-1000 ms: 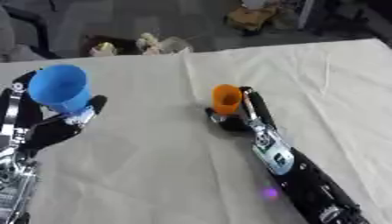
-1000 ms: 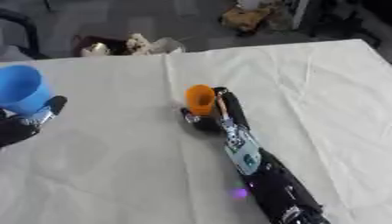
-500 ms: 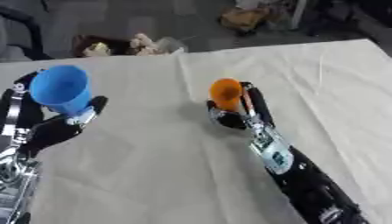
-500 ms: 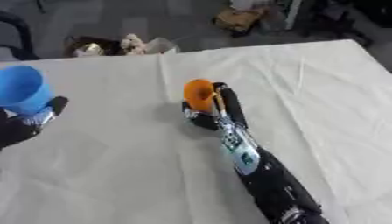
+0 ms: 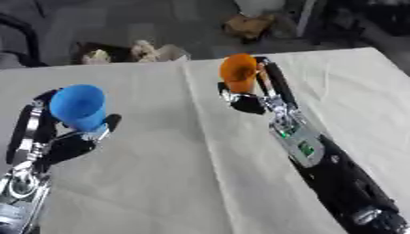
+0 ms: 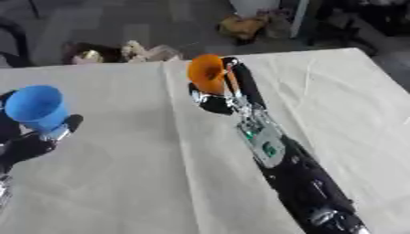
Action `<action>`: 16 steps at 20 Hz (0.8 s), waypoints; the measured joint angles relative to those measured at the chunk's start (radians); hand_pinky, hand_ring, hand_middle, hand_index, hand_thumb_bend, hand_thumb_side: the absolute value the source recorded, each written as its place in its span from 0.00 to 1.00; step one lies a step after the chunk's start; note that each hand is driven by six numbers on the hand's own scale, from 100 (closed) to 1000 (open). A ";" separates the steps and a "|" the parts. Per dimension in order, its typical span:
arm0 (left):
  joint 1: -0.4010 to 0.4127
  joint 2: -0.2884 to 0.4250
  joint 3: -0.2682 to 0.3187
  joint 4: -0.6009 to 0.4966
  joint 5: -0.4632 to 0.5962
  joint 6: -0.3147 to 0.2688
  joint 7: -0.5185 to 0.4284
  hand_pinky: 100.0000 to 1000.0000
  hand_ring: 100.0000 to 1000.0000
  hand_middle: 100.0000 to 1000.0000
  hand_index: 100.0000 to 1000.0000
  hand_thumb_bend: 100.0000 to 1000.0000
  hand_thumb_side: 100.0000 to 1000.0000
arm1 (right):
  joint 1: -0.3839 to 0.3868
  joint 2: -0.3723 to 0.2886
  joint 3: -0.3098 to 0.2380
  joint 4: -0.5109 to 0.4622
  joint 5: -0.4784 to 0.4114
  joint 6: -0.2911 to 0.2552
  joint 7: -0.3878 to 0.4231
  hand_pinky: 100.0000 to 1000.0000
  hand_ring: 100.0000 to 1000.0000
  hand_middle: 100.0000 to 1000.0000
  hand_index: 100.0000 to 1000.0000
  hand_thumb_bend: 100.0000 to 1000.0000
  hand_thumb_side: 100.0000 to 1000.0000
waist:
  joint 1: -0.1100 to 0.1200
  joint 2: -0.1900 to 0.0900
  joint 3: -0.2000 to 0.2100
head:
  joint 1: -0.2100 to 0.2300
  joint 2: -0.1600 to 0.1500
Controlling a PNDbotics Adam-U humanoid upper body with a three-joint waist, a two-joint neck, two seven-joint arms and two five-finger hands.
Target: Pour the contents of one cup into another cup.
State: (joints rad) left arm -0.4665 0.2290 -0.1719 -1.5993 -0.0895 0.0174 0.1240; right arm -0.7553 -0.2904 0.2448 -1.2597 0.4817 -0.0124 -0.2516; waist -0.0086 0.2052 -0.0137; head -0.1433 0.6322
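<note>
A blue cup (image 5: 78, 107) is held upright at the left, with my left hand (image 5: 57, 137) curled round its lower part. An orange cup (image 5: 239, 73) is lifted off the white tablecloth (image 5: 176, 183) near the table's far middle, and it leans a little toward the left. My right hand (image 5: 262, 91) is shut on the orange cup, its fingers along the cup's right side. The two cups stand well apart. Nothing is seen inside either cup.
Beyond the table's far edge lies dark floor with cluttered items (image 5: 132, 51) and a brown box (image 5: 248, 25). My right forearm (image 5: 320, 164) runs diagonally across the right half of the cloth.
The whole picture has shifted, so the camera moved. My right hand has raised the orange cup and tipped it slightly leftward. The blue cup stays held in the left hand.
</note>
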 measured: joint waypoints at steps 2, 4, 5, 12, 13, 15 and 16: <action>0.001 0.000 -0.006 0.012 -0.002 -0.002 -0.010 0.59 0.44 0.06 0.29 0.03 0.00 | -0.013 -0.008 0.009 -0.024 -0.001 0.003 0.018 0.81 0.73 0.39 0.41 0.06 0.12 | -0.001 -0.002 -0.001 | 0.002 0.000; 0.002 0.000 -0.015 0.023 -0.009 -0.004 -0.022 0.60 0.44 0.06 0.29 0.03 0.00 | -0.028 -0.017 0.018 -0.045 -0.001 0.004 0.040 0.82 0.73 0.39 0.41 0.05 0.12 | -0.002 -0.004 -0.005 | 0.003 0.000; 0.002 0.001 -0.021 0.029 -0.011 -0.006 -0.029 0.60 0.44 0.06 0.29 0.03 0.00 | -0.036 -0.021 0.023 -0.055 -0.001 0.004 0.052 0.82 0.73 0.39 0.41 0.05 0.12 | -0.004 -0.005 -0.006 | 0.004 0.001; 0.001 0.003 -0.061 0.065 -0.024 -0.014 -0.085 0.60 0.44 0.06 0.29 0.03 0.00 | -0.088 -0.032 0.052 -0.097 0.005 0.003 0.123 0.83 0.74 0.39 0.42 0.04 0.11 | -0.010 -0.009 -0.009 | 0.010 0.004; 0.001 0.003 -0.068 0.069 -0.025 -0.015 -0.094 0.60 0.44 0.06 0.29 0.03 0.00 | -0.094 -0.032 0.056 -0.100 0.007 0.002 0.132 0.84 0.74 0.39 0.42 0.04 0.11 | -0.012 -0.009 -0.009 | 0.010 0.005; -0.001 0.004 -0.080 0.075 -0.026 -0.018 -0.112 0.60 0.44 0.06 0.29 0.03 0.00 | -0.106 -0.032 0.065 -0.104 0.014 -0.002 0.151 0.84 0.74 0.39 0.42 0.04 0.11 | -0.013 -0.010 -0.009 | 0.010 0.008; -0.002 0.004 -0.086 0.079 -0.027 -0.019 -0.121 0.60 0.45 0.06 0.29 0.03 0.00 | -0.111 -0.032 0.070 -0.105 0.020 -0.005 0.160 0.85 0.74 0.39 0.42 0.04 0.10 | -0.013 -0.010 -0.009 | 0.010 0.008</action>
State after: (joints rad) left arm -0.4682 0.2326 -0.2578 -1.5207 -0.1164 -0.0019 0.0034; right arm -0.8662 -0.3227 0.3146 -1.3644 0.5014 -0.0175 -0.0918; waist -0.0215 0.1952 -0.0230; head -0.1328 0.6403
